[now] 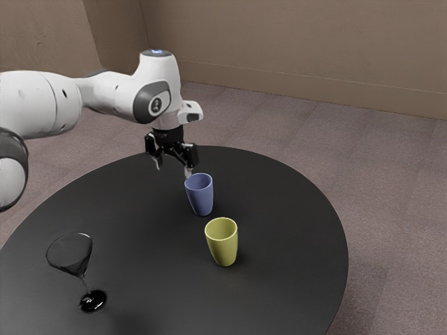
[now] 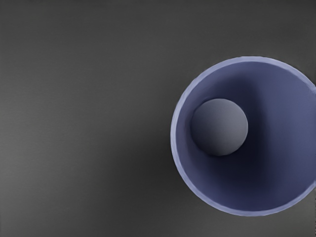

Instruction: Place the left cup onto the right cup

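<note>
Two fingers of our gripper [image 1: 173,165] stand spread, pinching nothing, just above the blue cup [image 1: 200,194] and offset toward the exterior view's left of it. Blue cup: upright on the round black table [image 1: 293,230]. Yellow-green cup [image 1: 221,241]: upright, near the blue cup, not touching it. One martini glass [image 1: 72,269]: well apart from the blue cup.
</note>
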Controlling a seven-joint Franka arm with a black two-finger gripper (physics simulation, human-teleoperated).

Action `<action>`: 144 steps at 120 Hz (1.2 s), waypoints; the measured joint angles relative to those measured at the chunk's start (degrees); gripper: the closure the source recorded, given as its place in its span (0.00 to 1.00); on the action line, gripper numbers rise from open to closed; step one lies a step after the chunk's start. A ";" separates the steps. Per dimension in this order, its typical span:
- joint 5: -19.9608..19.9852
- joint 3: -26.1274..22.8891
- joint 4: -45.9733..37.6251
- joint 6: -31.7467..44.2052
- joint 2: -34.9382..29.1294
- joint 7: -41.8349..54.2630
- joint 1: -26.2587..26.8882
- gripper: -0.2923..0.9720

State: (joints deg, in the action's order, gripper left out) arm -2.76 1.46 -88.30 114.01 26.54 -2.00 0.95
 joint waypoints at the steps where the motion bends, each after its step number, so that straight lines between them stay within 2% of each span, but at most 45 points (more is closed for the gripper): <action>1: 0.07 -0.01 0.24 0.18 0.29 -0.01 -0.03 0.23; 51: 2.04 -0.06 3.66 7.26 8.04 -0.22 -1.09 0.23; 83: 3.20 0.00 3.16 9.39 10.09 -0.34 -1.22 0.24; 102: 3.36 0.03 3.20 9.82 10.12 -0.34 -0.98 0.55; 111: 3.32 0.01 3.25 9.93 9.94 -0.34 -0.52 0.66; 126: 3.26 -0.82 3.23 10.05 9.82 -0.37 -0.03 0.76; 144: 3.02 -1.01 3.34 10.11 9.69 -0.46 -0.04 0.81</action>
State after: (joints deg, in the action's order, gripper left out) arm 0.27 0.45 -84.96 124.13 36.23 -2.46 0.91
